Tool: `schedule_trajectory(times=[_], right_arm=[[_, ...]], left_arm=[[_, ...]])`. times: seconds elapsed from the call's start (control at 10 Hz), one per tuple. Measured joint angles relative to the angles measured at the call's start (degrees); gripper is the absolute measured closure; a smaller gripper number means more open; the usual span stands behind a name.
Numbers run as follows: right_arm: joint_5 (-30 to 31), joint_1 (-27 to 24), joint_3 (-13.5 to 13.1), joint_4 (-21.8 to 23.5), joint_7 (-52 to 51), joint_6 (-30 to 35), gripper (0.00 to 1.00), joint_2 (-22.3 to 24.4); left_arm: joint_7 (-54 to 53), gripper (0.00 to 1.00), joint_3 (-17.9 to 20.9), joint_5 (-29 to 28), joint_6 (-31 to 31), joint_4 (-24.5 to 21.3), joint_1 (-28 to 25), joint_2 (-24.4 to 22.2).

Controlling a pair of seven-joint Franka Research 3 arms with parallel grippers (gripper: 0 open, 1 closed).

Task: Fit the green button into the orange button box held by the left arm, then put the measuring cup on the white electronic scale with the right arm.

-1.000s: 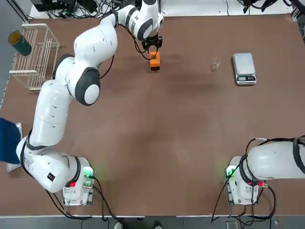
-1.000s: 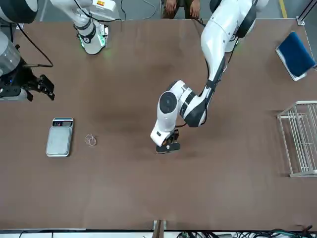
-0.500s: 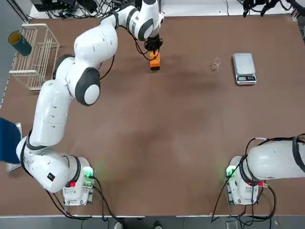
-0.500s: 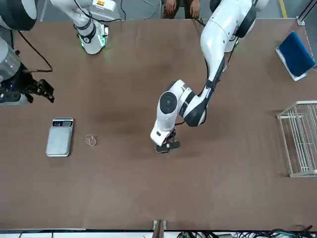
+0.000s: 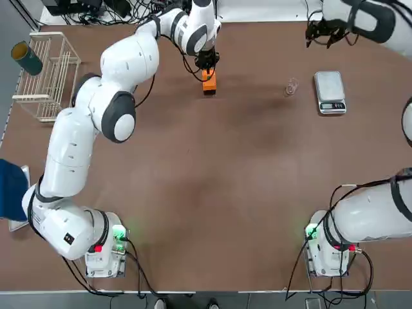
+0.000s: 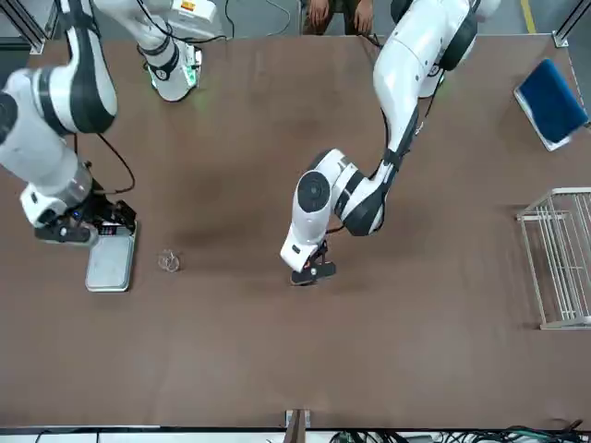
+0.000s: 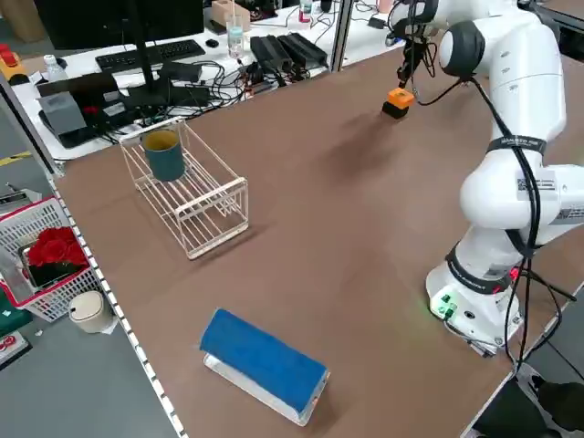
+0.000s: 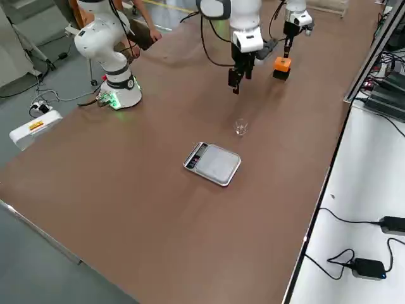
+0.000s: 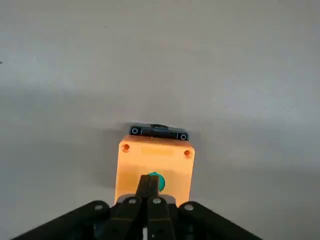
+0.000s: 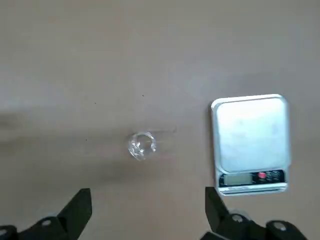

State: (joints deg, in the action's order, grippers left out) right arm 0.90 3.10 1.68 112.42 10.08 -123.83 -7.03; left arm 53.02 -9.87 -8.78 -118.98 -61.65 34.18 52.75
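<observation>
Since the earlier frame, the right arm has swung inward, bringing its pincer (image 10: 149, 194) near the scale (image 5: 331, 87). That pincer is spread — wide enough, I judge, for the measuring cup (image 10: 142, 146), which sits on the table (image 5: 257, 167) ahead of its fingers, roughly midway between their lines. The left pincer (image 9: 148, 178) is pressed together over the orange button box (image 9: 135, 162), the green button (image 9: 162, 182) in the box's face just beside its tips; whether they touch, I cannot tell. Seating it well calls for a straight push centred on the cap, without sliding the box. Then the right pincer should line up squarely and squeeze lightly. The left arm reaches far across, elbow bent, wrist down; the right comes in from its own side.
</observation>
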Motion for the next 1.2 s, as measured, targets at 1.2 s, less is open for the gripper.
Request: schedule_trajectory(times=[1.2], right_arm=[[-0.02, 3.64, 0.18, 7.77, 9.79, -26.46, 0.18, -16.51]], left_arm=[[2.23, 0.99, 0.01, 0.11, -1.42, -0.09, 0.19, 0.77]])
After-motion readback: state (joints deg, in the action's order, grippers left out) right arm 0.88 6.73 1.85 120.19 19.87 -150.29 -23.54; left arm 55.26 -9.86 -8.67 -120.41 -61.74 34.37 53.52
